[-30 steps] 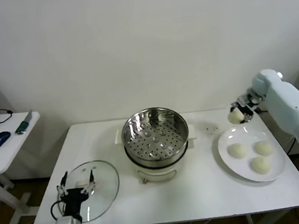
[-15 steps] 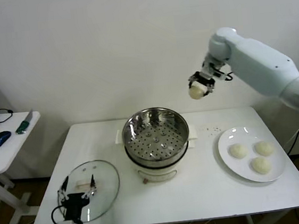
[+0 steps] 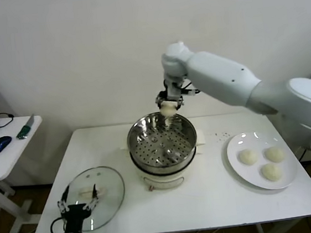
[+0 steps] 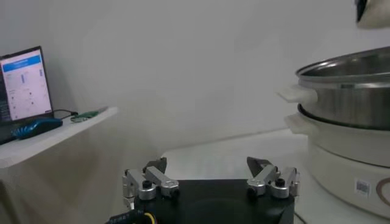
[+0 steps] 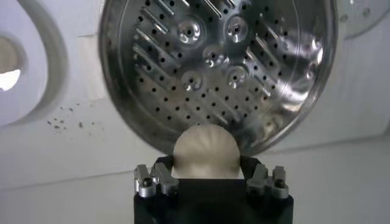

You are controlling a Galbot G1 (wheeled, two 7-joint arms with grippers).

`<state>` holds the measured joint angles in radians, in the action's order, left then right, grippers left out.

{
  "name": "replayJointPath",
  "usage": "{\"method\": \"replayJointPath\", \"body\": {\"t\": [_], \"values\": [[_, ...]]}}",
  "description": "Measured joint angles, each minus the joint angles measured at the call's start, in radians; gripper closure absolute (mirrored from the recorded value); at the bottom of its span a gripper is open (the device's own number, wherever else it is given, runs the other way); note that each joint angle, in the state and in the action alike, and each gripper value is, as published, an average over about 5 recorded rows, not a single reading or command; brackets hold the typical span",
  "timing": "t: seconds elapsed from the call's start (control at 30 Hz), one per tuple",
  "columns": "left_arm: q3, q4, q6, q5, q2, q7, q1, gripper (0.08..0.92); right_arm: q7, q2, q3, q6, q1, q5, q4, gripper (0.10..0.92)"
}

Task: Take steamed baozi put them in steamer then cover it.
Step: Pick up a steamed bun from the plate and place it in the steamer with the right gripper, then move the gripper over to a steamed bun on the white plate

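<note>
Right gripper clamped on one baozi, above steamer back rim. Left gripper spread, idle by glass lid. Three buns on plate.

From the head we look forward and down over the whole white table, the steamer at its centre. Our left wrist camera sits well above the table, looking level past the left gripper at the steamer's side, close by. Our right wrist camera looks straight down past the right gripper into the same steamer, seen in all three views.
</note>
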<state>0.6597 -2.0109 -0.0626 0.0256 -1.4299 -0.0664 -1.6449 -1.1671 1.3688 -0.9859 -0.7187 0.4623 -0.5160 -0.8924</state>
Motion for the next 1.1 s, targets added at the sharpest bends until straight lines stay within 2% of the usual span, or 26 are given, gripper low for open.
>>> {"method": "replayJointPath", "body": {"t": [0.67,0.93,1.1], "values": [[-0.006,0.005,-0.003,0.001,0.0,0.0,0.001,0.177,0.042,0.096,0.047,-0.07,-0.168,-0.226,0.062,0.302],[-0.005,0.004,-0.002,0.001,0.0,-0.002,-0.004,0.177,0.051,0.097,0.071,-0.08,-0.183,-0.273,0.062,0.213],[-0.002,0.003,0.001,0.001,0.001,-0.009,-0.007,0.177,0.051,0.085,0.081,-0.083,-0.173,-0.272,0.045,0.203]]}}
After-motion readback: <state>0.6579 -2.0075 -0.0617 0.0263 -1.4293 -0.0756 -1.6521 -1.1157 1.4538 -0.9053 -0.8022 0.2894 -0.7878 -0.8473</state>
